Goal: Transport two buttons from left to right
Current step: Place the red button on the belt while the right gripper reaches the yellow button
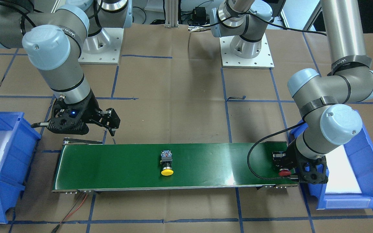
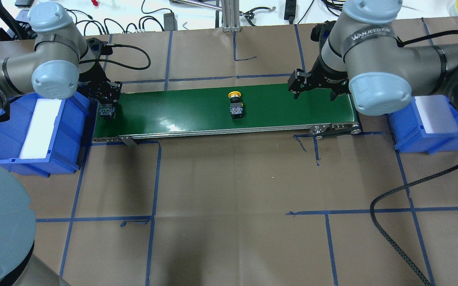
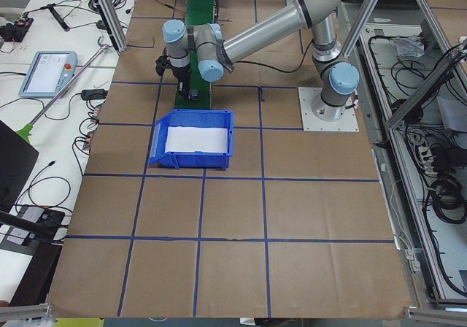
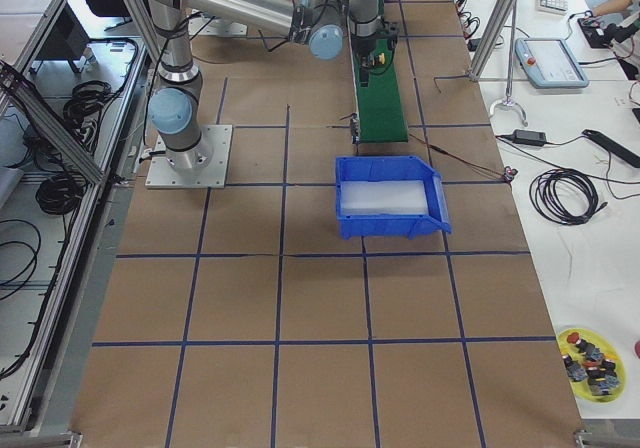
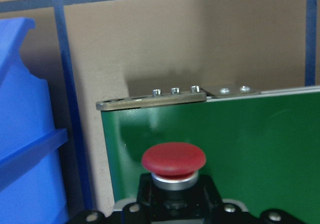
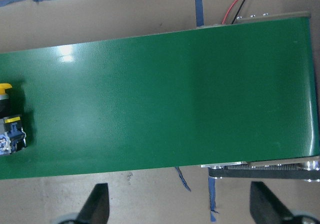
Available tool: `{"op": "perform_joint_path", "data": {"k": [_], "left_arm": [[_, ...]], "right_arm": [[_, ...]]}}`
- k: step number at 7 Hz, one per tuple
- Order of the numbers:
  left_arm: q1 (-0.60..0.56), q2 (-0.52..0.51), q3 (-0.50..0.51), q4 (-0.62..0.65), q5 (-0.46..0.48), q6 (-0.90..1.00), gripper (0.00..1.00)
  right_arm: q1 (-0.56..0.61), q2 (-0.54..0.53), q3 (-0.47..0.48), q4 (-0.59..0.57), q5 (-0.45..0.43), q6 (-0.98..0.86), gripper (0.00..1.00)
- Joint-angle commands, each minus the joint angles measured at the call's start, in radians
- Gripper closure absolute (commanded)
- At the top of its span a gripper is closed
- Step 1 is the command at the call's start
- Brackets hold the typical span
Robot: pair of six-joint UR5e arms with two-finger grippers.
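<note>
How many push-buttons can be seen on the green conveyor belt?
2. The yellow mushroom-capped push-button lies midway along the green conveyor belt; the red-capped push-button is at its end on the robot's left, held in the left tool. None seems hidden.

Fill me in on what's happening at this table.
The left gripper holds the red button at the left end of the green conveyor belt, apparently setting it down. The yellow button lies on its side mid-belt. The right gripper hangs open near the belt's right end, holding nothing.
</note>
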Motion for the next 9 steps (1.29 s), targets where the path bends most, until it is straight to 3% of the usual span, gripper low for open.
{"op": "perform_joint_path", "data": {"k": [1, 2, 3, 4, 5, 8, 9], "left_arm": [[-0.005, 0.001, -0.006, 0.0, 0.0, -0.001, 0.94], [-0.008, 0.001, -0.007, 0.0, 0.0, -0.001, 0.93], [-0.008, -0.001, -0.007, 0.0, -0.001, -0.001, 0.65], [-0.01, -0.001, -0.007, 0.0, -0.005, -0.003, 0.11], [-0.01, 0.005, -0.004, -0.009, -0.006, -0.006, 0.01], [-0.025, 0.051, 0.062, -0.097, -0.002, -0.004, 0.0], [-0.025, 0.094, 0.112, -0.199, -0.003, -0.006, 0.0]], "right_arm": [[0.0, 0.062, -0.057, -0.002, 0.004, -0.002, 0.0], [0.0, 0.065, -0.058, -0.004, 0.006, 0.0, 0.0], [0.003, 0.07, -0.057, -0.005, 0.007, 0.002, 0.0], [0.008, 0.082, -0.058, -0.005, 0.039, 0.03, 0.0], [0.008, 0.085, -0.057, -0.005, 0.076, 0.034, 0.0], [0.024, 0.157, -0.101, -0.007, 0.072, 0.034, 0.0], [0.028, 0.171, -0.106, -0.007, 0.075, 0.035, 0.0]]}}
